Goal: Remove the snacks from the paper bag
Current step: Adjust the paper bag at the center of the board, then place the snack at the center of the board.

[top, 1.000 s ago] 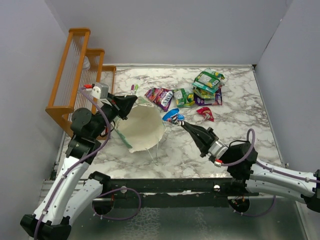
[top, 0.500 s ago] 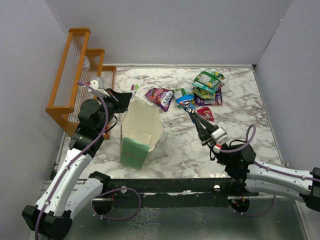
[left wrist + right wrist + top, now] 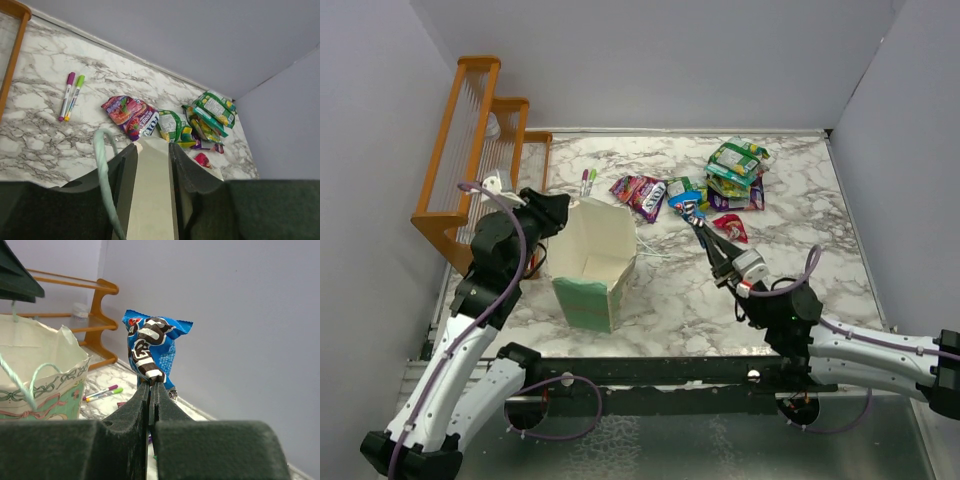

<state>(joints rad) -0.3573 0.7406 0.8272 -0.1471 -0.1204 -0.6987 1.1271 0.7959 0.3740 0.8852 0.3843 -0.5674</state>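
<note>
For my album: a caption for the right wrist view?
Right gripper pinches a blue packet; paper bag at left.

The left arm [image 3: 470, 335] climbs steeply from its base, bends at the elbow and turns its wrist to the right. The left gripper [image 3: 152, 146] has its dark fingers parted above the rim of the paper bag [image 3: 582, 300]. The right arm [image 3: 865, 345] lies low and stretches toward the middle. The right gripper [image 3: 151, 384] tilts upward, its jaws pressed together on the bottom edge of a blue snack packet [image 3: 152, 347].
</note>
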